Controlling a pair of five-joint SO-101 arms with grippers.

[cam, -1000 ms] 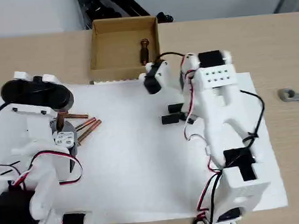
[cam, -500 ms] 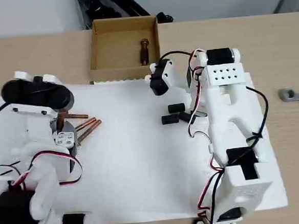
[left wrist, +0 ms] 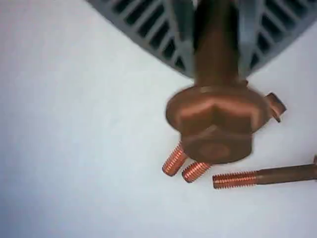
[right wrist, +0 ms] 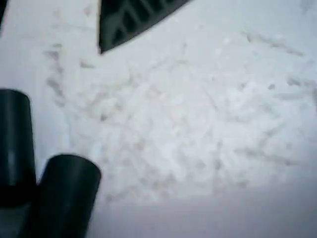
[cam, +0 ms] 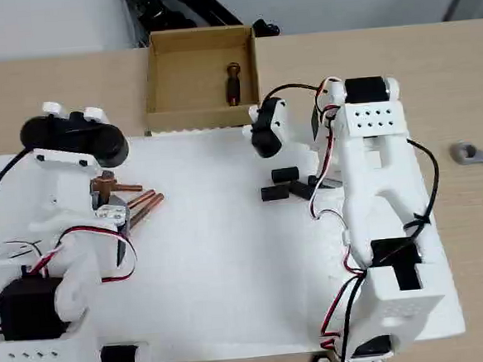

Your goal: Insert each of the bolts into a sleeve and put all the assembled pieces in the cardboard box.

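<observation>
Left claw [cam: 103,191] clamps a bolt [left wrist: 214,126], held up for sleeving; right claw [cam: 265,138], grip I cannot tell, hangs beside centre-frame sleeves [cam: 284,175].

A robotics lab bench: white printed arms [cam: 374,180] with bare wiring on a wooden surface [cam: 52,86], a wrench [cam: 474,154] lying nearby.

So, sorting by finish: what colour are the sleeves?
Black, the short cylindrical sleeves; clearest in the high view.
</observation>
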